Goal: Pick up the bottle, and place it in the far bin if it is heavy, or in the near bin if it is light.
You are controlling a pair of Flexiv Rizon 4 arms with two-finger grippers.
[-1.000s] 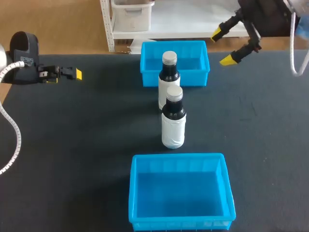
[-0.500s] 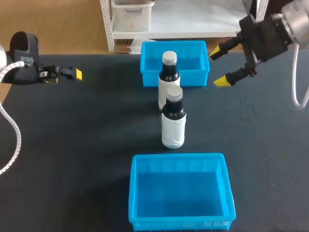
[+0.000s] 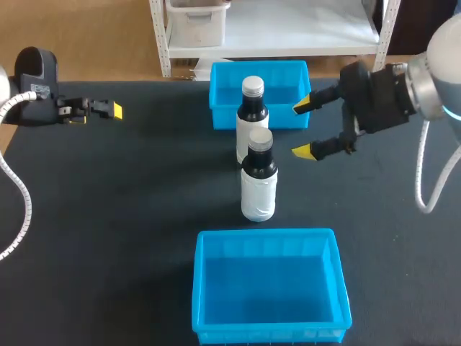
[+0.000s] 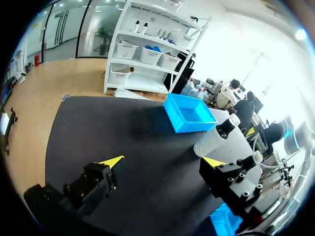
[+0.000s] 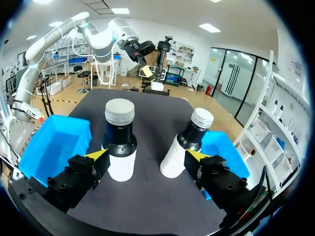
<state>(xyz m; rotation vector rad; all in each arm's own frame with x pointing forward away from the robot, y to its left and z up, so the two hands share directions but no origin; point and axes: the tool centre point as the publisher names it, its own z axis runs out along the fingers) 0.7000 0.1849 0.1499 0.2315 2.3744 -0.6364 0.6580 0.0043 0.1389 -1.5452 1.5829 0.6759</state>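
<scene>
Two dark bottles with white labels and grey caps stand in a line mid-table: a far bottle (image 3: 251, 115) and a near bottle (image 3: 259, 184). The far blue bin (image 3: 282, 117) is just behind them, the near blue bin (image 3: 266, 235) in front. My right gripper (image 3: 303, 128) is open, to the right of the bottles and touching neither. In the right wrist view this gripper (image 5: 146, 156) faces both, the near bottle (image 5: 119, 142) and the far bottle (image 5: 184, 145) ahead of its fingers. My left gripper (image 3: 108, 109) is open at the far left, holding nothing.
In the left wrist view the open left gripper (image 4: 162, 162) looks across bare black table (image 4: 123, 132) at the far bin (image 4: 189, 114) and the bottles (image 4: 216, 140). Wide stretches of table lie left and right of the bottles.
My right gripper has come down and leftward from beside the far bin's right corner to just right of the bottles, still open. The left arm and bottles have not moved.
</scene>
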